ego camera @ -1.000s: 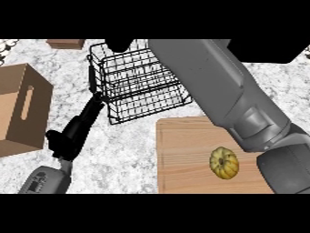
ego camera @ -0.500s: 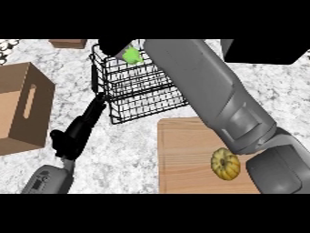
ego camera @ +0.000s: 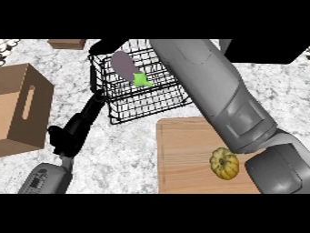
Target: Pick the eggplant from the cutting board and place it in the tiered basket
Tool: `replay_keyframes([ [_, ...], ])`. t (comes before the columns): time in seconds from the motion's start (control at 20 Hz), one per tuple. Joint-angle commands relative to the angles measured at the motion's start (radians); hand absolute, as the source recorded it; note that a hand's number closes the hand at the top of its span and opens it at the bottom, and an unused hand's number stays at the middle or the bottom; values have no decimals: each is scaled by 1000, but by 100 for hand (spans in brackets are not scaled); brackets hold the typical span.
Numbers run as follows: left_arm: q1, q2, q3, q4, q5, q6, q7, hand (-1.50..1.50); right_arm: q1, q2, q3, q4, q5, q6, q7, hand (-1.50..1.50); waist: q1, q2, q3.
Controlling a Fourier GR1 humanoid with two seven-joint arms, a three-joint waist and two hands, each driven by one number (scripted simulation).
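Note:
The purple eggplant (ego camera: 122, 63) with its green stem (ego camera: 141, 81) lies tilted inside the black wire tiered basket (ego camera: 154, 102), in its upper left part. My right arm reaches from the lower right across the basket. Only a black bit of my right hand (ego camera: 105, 45) shows, at the basket's top left rim just above the eggplant, with no fingers round it. My left hand (ego camera: 73, 129) is closed, its straight fingers pointing up at the basket's lower left corner. The wooden cutting board (ego camera: 184, 154) lies below the basket.
A yellow-brown squash (ego camera: 224, 163) sits on the cutting board beside my right forearm. A large open cardboard box (ego camera: 16, 109) stands at the left, a small brown box (ego camera: 67, 44) at the top, and a dark block (ego camera: 268, 50) at the top right.
The eggplant has come out from behind my right arm and moved down into the basket. My right arm has swung a little to the right. The left hand has barely moved.

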Motion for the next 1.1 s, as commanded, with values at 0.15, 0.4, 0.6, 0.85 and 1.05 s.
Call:
replay_keyframes([
  [0.15,65,-3,-14,-52,-20,13,-11,0,-5,-98,-8,21,87,-271,-72,-150,-12,-3,0],
  [0.4,57,0,14,-26,-5,-1,-37,0,-3,-275,-76,16,80,-337,-124,-150,-19,3,1],
  [0.6,66,10,22,-42,7,-11,6,0,121,-358,-168,-36,9,-305,-264,-150,-32,-1,2],
  [0.85,62,8,17,-59,-9,-18,-18,0,181,-553,-259,3,-56,-105,-310,-150,-21,6,2],
  [1.05,71,-50,-3,13,-49,21,-67,0,262,-652,-270,17,-60,54,-348,-150,-30,4,2],
])
